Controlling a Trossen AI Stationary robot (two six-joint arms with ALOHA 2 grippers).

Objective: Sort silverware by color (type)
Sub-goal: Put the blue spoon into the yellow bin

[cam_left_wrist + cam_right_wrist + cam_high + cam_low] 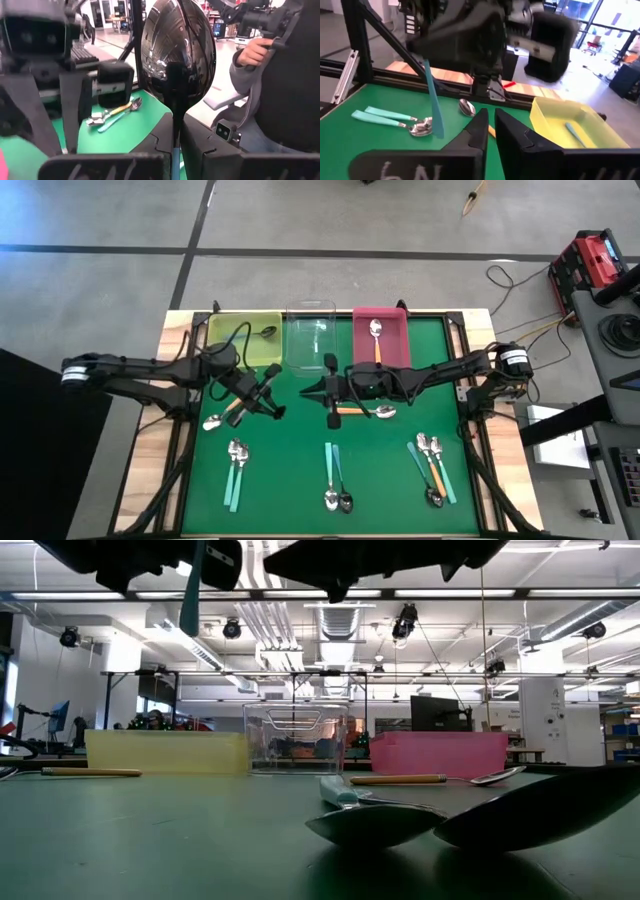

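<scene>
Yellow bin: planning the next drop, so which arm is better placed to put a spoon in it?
Left: its fingers are shut on a dark-bowled teal spoon, close to the yellow bin. The right gripper carries nothing.

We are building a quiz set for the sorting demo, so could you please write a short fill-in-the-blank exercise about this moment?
1. The left gripper is shut on a spoon with a ____ bowl.
2. The bin between the yellow bin and the pink bin is ____.
3. The spoon inside the pink bin has an ____ handle.
4. The right gripper hangs over the ____ mat.

Missing words: dark; clear; orange; green
</scene>
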